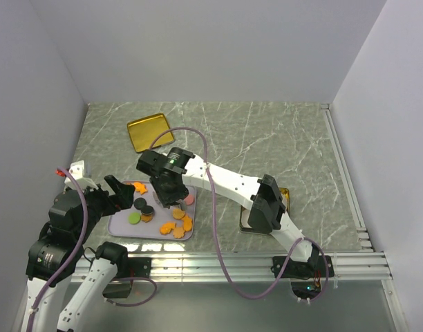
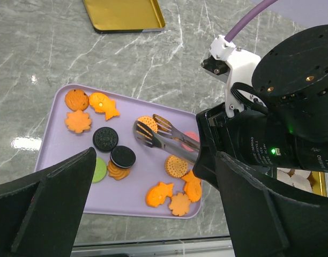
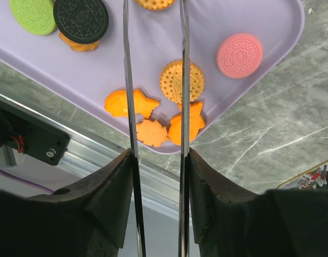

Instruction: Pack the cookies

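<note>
The cookies lie loose on a purple tray, none lifted yet. The right claw is clamped on a pair of tongs, probably for a finer pinch; their 2 blades stand slightly apart and empty around a round orange cookie. The left claw gapes wide and empty at the tray's left end, likely to steady it.
</note>
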`<action>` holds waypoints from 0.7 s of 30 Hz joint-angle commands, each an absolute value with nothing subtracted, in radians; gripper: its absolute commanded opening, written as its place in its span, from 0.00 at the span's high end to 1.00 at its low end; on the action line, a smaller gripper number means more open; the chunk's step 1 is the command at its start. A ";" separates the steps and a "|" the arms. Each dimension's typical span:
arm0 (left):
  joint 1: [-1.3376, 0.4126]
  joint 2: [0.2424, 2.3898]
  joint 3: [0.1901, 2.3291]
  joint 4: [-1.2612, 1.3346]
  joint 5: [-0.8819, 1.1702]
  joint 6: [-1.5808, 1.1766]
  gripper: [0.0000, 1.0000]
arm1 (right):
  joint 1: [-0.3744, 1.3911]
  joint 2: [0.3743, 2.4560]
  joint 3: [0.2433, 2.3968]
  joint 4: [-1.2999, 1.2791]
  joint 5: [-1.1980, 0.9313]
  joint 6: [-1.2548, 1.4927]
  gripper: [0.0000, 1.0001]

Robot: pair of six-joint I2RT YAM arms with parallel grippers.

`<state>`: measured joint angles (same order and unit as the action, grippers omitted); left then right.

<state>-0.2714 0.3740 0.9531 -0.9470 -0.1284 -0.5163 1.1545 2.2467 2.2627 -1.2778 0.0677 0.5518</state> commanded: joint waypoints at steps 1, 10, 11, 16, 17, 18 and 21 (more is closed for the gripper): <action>-0.264 0.360 0.957 -0.914 -0.126 -0.506 0.01 | 1.161 2.230 2.257 -1.282 0.090 0.546 0.55; -0.265 0.364 0.959 -0.913 -0.121 -0.505 0.01 | 1.155 2.195 2.261 -1.292 0.100 0.560 0.57; -0.264 0.365 0.957 -0.913 -0.121 -0.503 0.01 | 1.152 2.183 2.258 -1.292 0.095 0.564 0.57; -0.264 0.365 0.956 -0.911 -0.118 -0.502 0.01 | 1.143 2.149 2.249 -1.293 0.095 0.574 0.57; -0.265 0.364 0.957 -0.910 -0.117 -0.502 0.00 | 1.143 2.140 2.252 -1.296 0.095 0.575 0.57; -0.265 0.365 0.957 -0.910 -0.118 -0.502 0.00 | 1.143 2.135 2.253 -1.299 0.100 0.577 0.57; -0.265 0.365 0.956 -0.911 -0.117 -0.502 0.01 | 1.137 2.115 2.247 -1.307 0.104 0.586 0.57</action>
